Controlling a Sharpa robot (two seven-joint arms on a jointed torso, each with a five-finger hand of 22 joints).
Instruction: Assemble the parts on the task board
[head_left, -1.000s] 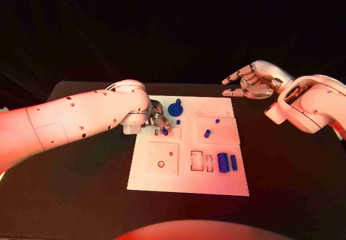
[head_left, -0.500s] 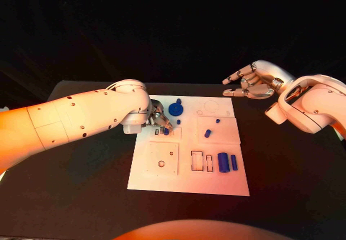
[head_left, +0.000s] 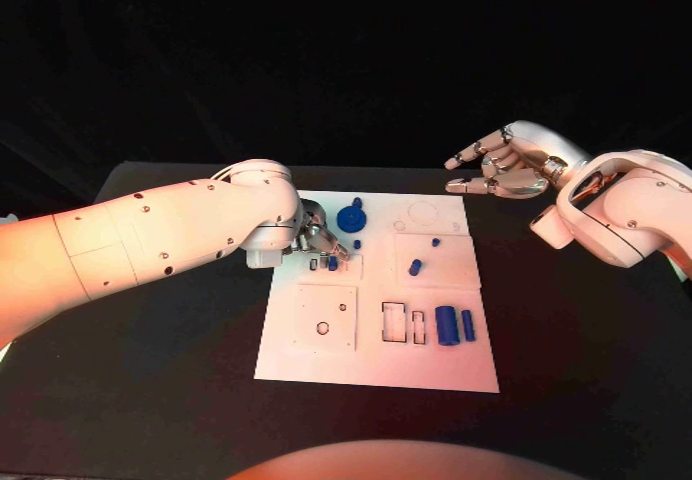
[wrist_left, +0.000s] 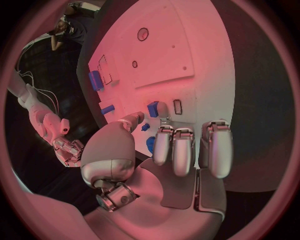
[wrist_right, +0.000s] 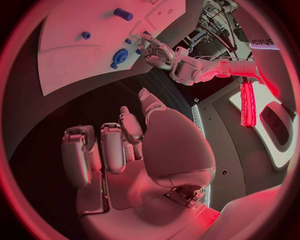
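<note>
The white task board (head_left: 378, 360) lies in the middle of the table. My left hand (head_left: 310, 240) hovers low over its near-left upper area. In the left wrist view the thumb tip (wrist_left: 136, 119) touches a small blue part (wrist_left: 152, 109) standing on the board, while a second fingertip is at its other side, opposite the thumb. That part (head_left: 330, 262) sits beside a narrow slot. My right hand (head_left: 498, 165) hangs in the air beyond the board's far right corner, fingers curled, holding nothing. The right wrist view shows its palm (wrist_right: 165, 150) and the left hand (wrist_right: 156, 50) at the board.
A round blue part (head_left: 351, 216) sits near the board's far edge. Small blue pegs (head_left: 414, 267) stand mid-board. Two blue cylinders (head_left: 447, 325) lie at the near right beside rectangular slots (head_left: 394, 322). A square plate with a hole (head_left: 322, 328) lies at the near left.
</note>
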